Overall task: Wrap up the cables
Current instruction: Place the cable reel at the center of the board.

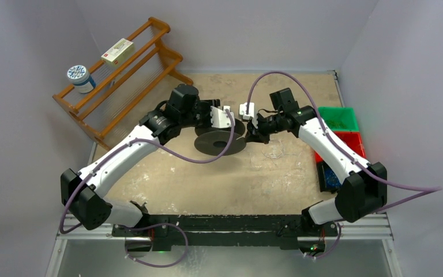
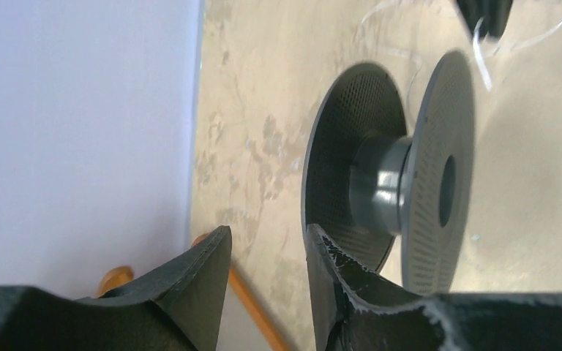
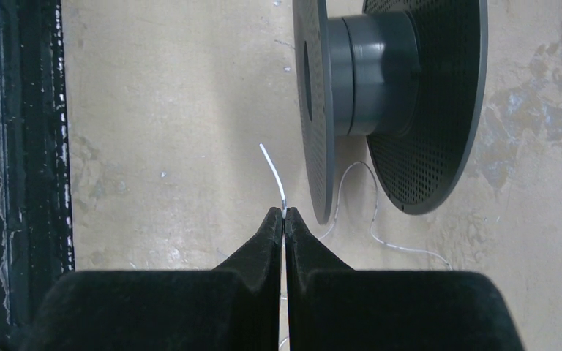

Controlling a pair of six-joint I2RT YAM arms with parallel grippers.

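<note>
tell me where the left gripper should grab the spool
Probably the rim of the spool flange nearest the left gripper, edge-on from outside, one finger per face: the disc is thin, and the grey hub is left free for the cable.

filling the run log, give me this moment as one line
left hand: open by spool | right hand: shut on cable end | hub: bare | rest of cable: loose on table
</note>
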